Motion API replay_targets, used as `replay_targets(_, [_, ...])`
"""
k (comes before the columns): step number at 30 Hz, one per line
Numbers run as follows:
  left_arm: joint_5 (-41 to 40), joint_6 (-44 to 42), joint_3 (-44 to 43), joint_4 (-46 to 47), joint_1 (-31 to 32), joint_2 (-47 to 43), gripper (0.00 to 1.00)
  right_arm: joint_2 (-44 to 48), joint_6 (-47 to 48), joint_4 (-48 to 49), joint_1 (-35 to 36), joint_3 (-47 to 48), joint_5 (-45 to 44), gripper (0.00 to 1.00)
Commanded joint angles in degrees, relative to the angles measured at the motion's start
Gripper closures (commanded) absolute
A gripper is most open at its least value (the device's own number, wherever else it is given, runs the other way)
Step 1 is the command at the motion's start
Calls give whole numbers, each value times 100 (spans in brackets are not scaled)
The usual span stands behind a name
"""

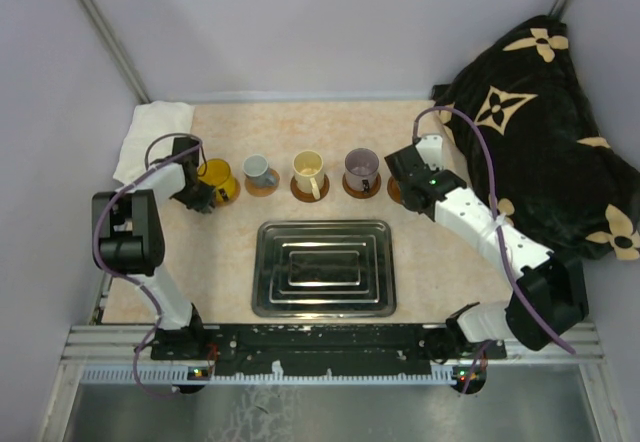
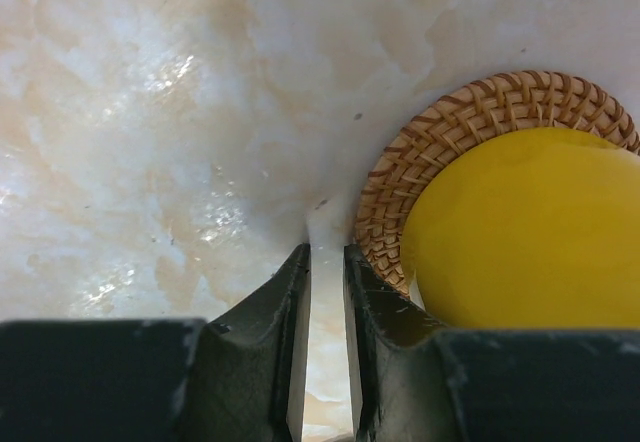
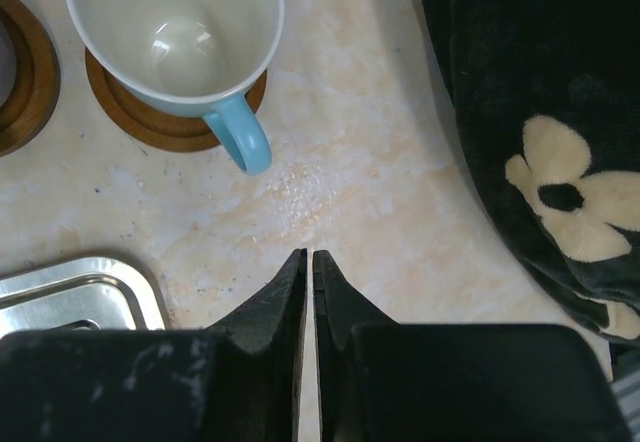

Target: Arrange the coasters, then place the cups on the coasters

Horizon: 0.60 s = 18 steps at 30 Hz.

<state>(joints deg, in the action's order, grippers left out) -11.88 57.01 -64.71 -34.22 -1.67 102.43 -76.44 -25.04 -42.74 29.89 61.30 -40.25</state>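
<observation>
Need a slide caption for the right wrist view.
Shut right gripper facing light blue cup set on its coaster.

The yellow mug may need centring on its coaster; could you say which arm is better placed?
Left, probably. The left gripper sits just beside the yellow mug, empty, while the right gripper is at the row's far end by the light blue cup.

Five cups (image 1: 308,172) upright in a row, each atop a round coaster (image 1: 262,189)
</observation>
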Motion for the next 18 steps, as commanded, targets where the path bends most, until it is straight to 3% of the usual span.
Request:
replay_targets(1, [166,46,-78,240,-33,344,75,-37,53,45,67,341,-259,92])
replay_targets(18, [-53,-19,-106,120,-39,149,75,-2,-203,-235,70,172,-143,93])
